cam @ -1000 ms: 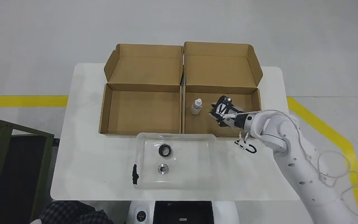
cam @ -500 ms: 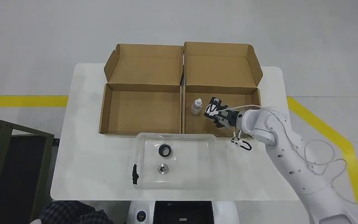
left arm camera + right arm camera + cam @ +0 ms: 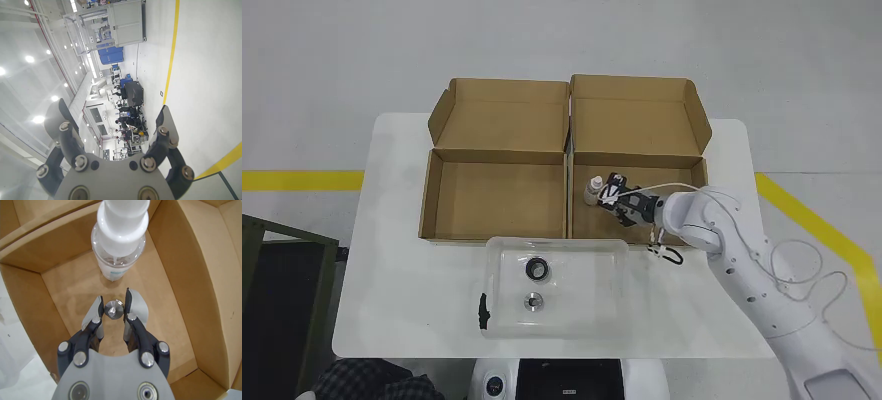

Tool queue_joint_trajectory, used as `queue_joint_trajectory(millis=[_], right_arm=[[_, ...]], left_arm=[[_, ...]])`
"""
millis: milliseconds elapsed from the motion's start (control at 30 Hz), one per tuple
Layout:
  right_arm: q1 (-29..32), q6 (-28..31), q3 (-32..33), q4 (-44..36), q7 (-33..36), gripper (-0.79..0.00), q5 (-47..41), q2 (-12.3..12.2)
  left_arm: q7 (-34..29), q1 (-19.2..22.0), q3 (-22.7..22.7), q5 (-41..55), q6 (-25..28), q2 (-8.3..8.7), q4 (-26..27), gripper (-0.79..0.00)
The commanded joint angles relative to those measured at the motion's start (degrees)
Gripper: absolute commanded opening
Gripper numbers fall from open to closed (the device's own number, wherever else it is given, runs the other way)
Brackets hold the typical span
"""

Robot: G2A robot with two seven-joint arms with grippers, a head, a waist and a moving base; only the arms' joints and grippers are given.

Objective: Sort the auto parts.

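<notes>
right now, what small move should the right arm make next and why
Probably open the right gripper and let go: it is shut on the small metal part above the cardboard box floor, beside the bottle but apart from it.

This is a factory-like robotics hall, not a home or office. The tabletop (image 3: 392,290) stands on a pale, smooth floor (image 3: 322,60) marked with yellow lines (image 3: 302,180). One line runs off at 9 o'clock from the tabletop and another slants away at 3 to 4 o'clock. Two open cardboard boxes (image 3: 502,195) sit on the tabletop like a sorting station. The left wrist view looks down a long hall. It has a high white ceiling with rows of round lights (image 3: 29,59) and a red pipe (image 3: 57,60) along it. There is an aluminium-framed enclosure (image 3: 113,24) with clear panels, then blue cabinets (image 3: 111,55). Farther off stand dark desks (image 3: 133,91) and crowded machinery.
</notes>
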State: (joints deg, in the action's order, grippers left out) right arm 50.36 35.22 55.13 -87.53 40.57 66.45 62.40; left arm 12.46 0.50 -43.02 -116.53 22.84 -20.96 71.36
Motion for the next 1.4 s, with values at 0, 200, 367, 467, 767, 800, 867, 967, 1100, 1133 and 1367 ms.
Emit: queue_joint_trajectory(millis=[0, 200, 367, 467, 767, 800, 867, 967, 1100, 1133, 1367], right_arm=[[0.0, -0.2, 0.3, -0.3, -0.1, -0.48, -0.1, 0.0], [1.6, -0.2, 2.6, -3.7, -0.4, -0.428, -0.6, -0.6], [4.0, 0.1, 5.3, -8.8, -0.5, -0.4, -1.2, -1.3], [5.8, 0.3, 6.8, -12.4, -0.4, -0.345, -1.8, -1.7], [13.3, 1.1, 9.9, -23.3, -1.7, -0.191, -2.1, -2.8], [14.0, 1.2, 10.0, -24.4, -1.9, -0.182, -1.8, -2.9], [15.6, 1.3, 9.8, -26.8, -2.4, -0.169, -1.4, -3.0], [17.5, 1.9, 9.0, -29.8, -3.4, -0.169, -0.8, -3.1], [19.0, 2.9, 6.6, -32.4, -4.7, -0.166, 0.1, -3.0], [19.1, 3.1, 5.8, -32.6, -5.0, -0.16, 0.4, -2.9], [17.9, 3.0, -0.4, -32.1, -6.6, -0.12, 2.7, -2.0]], left_arm=[[0.0, 0.0, 0.0, 0.0, 0.0, 0.0, 0.0, 0.0], [0.0, 0.0, 0.0, 0.0, 0.0, 0.0, 0.0, 0.0], [0.0, 0.0, 0.0, 0.0, 0.0, 0.0, 0.0, 0.0], [0.0, 0.0, 0.0, 0.0, 0.0, 0.0, 0.0, 0.0], [0.0, 0.0, 0.0, 0.0, 0.0, 0.0, 0.0, 0.0], [0.0, 0.0, 0.0, 0.0, 0.0, 0.0, 0.0, 0.0], [0.0, 0.0, 0.0, 0.0, 0.0, 0.0, 0.0, 0.0], [0.0, 0.0, 0.0, 0.0, 0.0, 0.0, 0.0, 0.0], [0.0, 0.0, 0.0, 0.0, 0.0, 0.0, 0.0, 0.0], [0.0, 0.0, 0.0, 0.0, 0.0, 0.0, 0.0, 0.0], [0.0, 0.0, 0.0, 0.0, 0.0, 0.0, 0.0, 0.0]])
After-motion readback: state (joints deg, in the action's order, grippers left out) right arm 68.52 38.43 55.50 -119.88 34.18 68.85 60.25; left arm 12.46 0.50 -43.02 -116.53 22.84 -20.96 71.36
